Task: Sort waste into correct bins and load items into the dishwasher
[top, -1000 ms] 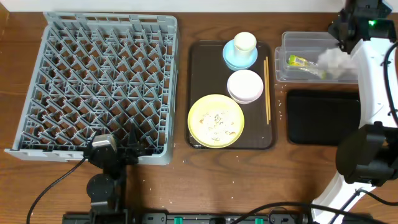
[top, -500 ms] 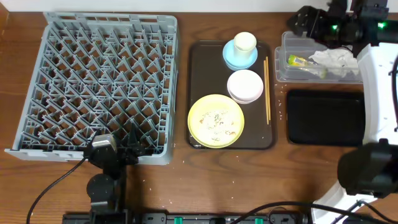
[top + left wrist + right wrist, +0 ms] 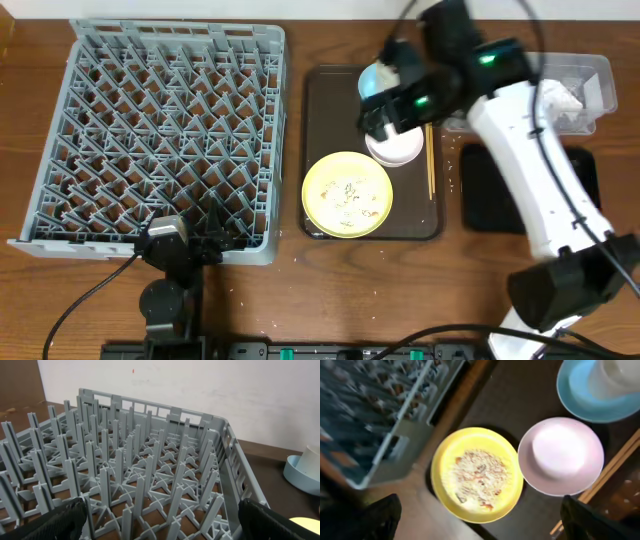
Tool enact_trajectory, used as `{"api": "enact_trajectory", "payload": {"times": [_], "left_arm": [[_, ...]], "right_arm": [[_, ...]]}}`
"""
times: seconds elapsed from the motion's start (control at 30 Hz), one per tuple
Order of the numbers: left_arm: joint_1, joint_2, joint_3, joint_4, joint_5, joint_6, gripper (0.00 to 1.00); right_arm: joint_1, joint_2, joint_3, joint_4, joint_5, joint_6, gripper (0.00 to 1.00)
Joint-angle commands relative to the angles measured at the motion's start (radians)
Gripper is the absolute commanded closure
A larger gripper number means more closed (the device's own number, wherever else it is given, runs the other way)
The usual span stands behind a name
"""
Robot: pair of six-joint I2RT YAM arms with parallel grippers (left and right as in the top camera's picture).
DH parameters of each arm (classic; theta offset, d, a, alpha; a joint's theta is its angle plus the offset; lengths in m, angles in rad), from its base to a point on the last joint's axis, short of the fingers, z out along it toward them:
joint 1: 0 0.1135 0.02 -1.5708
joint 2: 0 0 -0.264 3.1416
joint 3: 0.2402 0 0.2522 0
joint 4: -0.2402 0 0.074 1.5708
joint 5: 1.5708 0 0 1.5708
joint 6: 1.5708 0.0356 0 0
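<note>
My right gripper (image 3: 477, 512), wide-fingered, hovering above yellow plate (image 3: 477, 475) and pinkish bowl (image 3: 561, 456); left gripper (image 3: 160, 517) equally wide at dish rack (image 3: 150, 460).

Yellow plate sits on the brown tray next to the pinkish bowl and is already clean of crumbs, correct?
Not quite. The yellow plate does sit on the brown tray next to the pinkish bowl, but it is not clean: the right wrist view shows beige crumbs spread over its middle.

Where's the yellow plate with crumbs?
Overhead view: the yellow plate sits on the brown tray's front end, beside the pinkish-white bowl, right of the grey rack.
</note>
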Motion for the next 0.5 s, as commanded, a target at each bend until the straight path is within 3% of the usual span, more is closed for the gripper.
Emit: {"api": "enact_trajectory", "payload": {"times": [0.0,0.2,0.47], "left_arm": [[-0.003,-0.006,-0.019,-0.035,-0.009,0.013,0.02],[-0.003,-0.006,-0.019,-0.035,-0.009,0.013,0.02],[-0.003,-0.006,-0.019,-0.035,-0.009,0.013,0.02]], "right_arm": [[0.048,-0.004,-0.001,0.026,0.137,0.014,0.01],[0.028,-0.038,0.009,0.062,0.293,0.25,0.01],[-0.173,-0.168,0.014,0.064,0.315,0.259,0.01]]}}
